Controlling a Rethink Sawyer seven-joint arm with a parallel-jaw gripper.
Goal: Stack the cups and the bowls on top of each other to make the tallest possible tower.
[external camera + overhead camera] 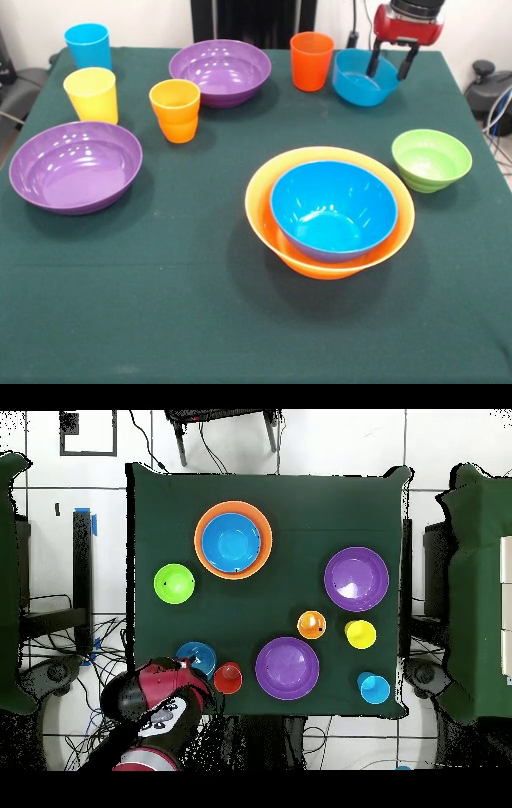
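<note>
The large orange bowl (pixel 258 186) stands at the table's middle with the deep blue bowl (pixel 334 210) nested in it. My gripper (pixel 391 64) is open at the far right. Its fingers straddle the right rim of the translucent light blue bowl (pixel 358 82), one inside and one outside. The red-orange cup (pixel 311 61) stands just left of that bowl. The small green bowl (pixel 431 159) is at the right. Two purple bowls (pixel 75 166) (pixel 220 72) and the orange (pixel 175 110), yellow (pixel 91 94) and light blue (pixel 88 46) cups stand on the left.
In the overhead view the arm (pixel 158 702) reaches in from the bottom left, over the light blue bowl (pixel 195 656), with the red-orange cup (pixel 228 677) beside it. The green cloth (pixel 160 304) covers the table. Cables lie on the floor around it.
</note>
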